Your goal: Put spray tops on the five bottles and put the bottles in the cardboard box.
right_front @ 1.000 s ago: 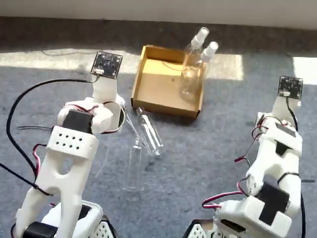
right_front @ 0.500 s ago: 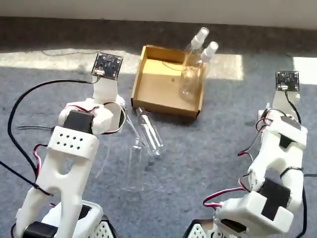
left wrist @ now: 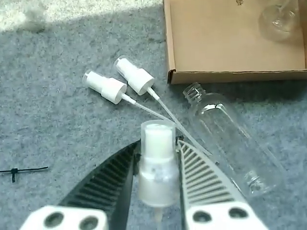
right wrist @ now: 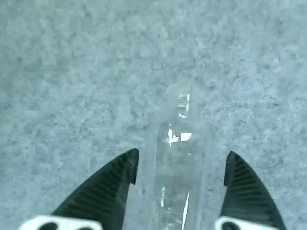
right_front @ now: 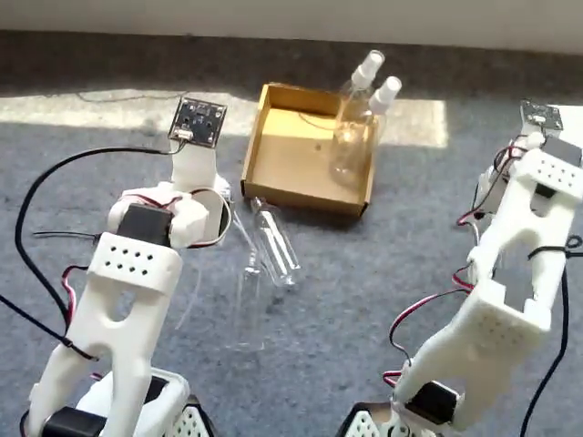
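The right arm (right_front: 524, 246) has changed most since the earlier frames: its pincer has turned almost on the spot and the arm now stands much straighter. The left arm (right_front: 137, 264) has kept its place, and so has everything on the carpet (right_front: 364, 273).

The right pincer (right wrist: 182, 155) is spread wide. A clear bottle (right wrist: 180, 191) lies on the carpet between its fingers, apart from both, and runs on ahead past the fingertips.

The left pincer (left wrist: 158, 143) is pinching a white top (left wrist: 157, 167), held upright between its fingers. Just ahead of this pincer two loose tops (left wrist: 120, 81) lie side by side, their thin tubes trailing back toward it. Ahead and to one side lies an open bottle (left wrist: 225, 139), its mouth near the box (left wrist: 235, 48). A second open bottle (right_front: 248, 305) lies on the carpet beside the left arm, nearer the arm's base than the first.

Two capped bottles (right_front: 353, 123) stand together in the box, at the corner farthest from the left pincer. A black cable tie (left wrist: 24, 171) lies on the carpet off to that pincer's other side.
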